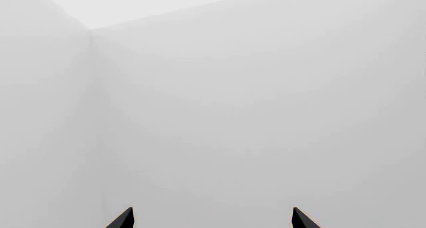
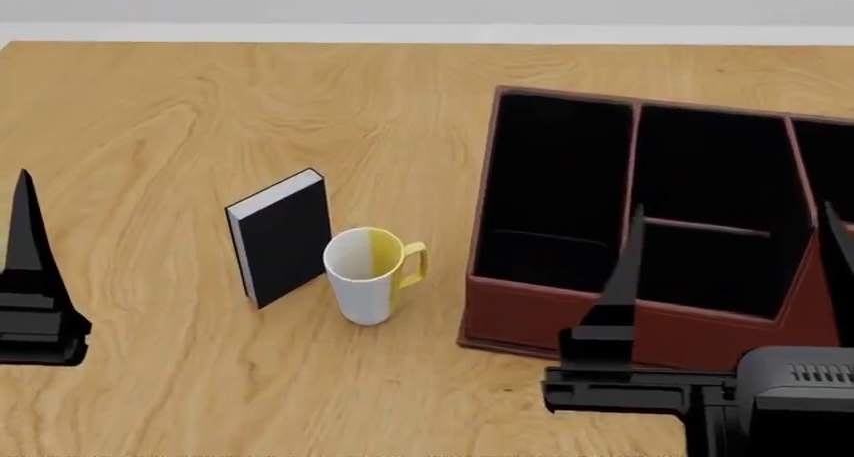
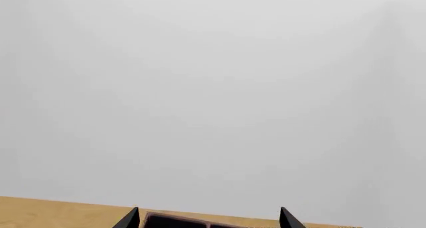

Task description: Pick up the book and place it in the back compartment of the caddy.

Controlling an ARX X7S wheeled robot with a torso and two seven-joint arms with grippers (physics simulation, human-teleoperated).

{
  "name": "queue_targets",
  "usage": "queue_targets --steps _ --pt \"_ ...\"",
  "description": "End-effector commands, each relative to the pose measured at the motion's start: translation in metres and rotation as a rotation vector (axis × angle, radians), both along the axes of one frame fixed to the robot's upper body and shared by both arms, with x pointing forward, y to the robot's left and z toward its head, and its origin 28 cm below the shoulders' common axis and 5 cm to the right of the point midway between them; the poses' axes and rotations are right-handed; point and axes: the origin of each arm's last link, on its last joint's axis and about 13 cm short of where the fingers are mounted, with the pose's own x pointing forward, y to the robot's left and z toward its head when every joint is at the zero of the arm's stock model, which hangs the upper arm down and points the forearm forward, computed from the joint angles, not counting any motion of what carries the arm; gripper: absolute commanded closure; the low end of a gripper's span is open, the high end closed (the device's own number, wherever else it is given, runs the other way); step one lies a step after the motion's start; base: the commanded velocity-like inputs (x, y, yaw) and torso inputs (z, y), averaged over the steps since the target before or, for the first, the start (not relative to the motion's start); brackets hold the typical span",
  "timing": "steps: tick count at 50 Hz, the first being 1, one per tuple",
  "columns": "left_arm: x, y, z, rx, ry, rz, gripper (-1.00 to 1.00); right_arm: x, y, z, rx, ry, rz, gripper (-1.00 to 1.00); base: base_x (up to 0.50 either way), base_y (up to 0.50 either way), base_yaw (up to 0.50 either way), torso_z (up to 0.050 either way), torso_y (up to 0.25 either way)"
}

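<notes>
The book [image 2: 282,236] is small and thin, with a black cover and a pale grey-white page block along its top and spine-side edge. It stands upright on the wooden surface [image 2: 200,127], just beside a white mug [image 2: 366,274] with a yellow handle, well apart from both sets of jaws and between them.

The caddy [image 2: 534,322] is a dark red-brown box with a black interior; a thin cross divider bounds the back compartment [image 2: 710,167] in its middle column.

The right gripper [image 2: 727,267] points up in front of the caddy, jaws parted and empty. The left gripper [image 1: 213,219] also points up, jaws wide apart in its wrist view, holding nothing.
</notes>
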Motion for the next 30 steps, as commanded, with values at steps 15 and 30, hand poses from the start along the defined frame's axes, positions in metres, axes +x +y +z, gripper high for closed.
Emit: queue_targets --steps 15,30 --pt "-0.0007 -0.0010 -0.0004 0.012 0.001 -0.006 -1.00 0.0005 0.0002 -0.0021 0.010 0.014 -0.014 -1.00 0.00 0.00 -0.46 0.000 0.000" --pt "-0.0005 -0.0011 -0.0007 0.010 0.003 -0.009 -1.00 0.0005 -0.0008 -0.0029 0.029 0.016 0.003 -1.00 0.00 0.00 -0.50 0.000 0.000"
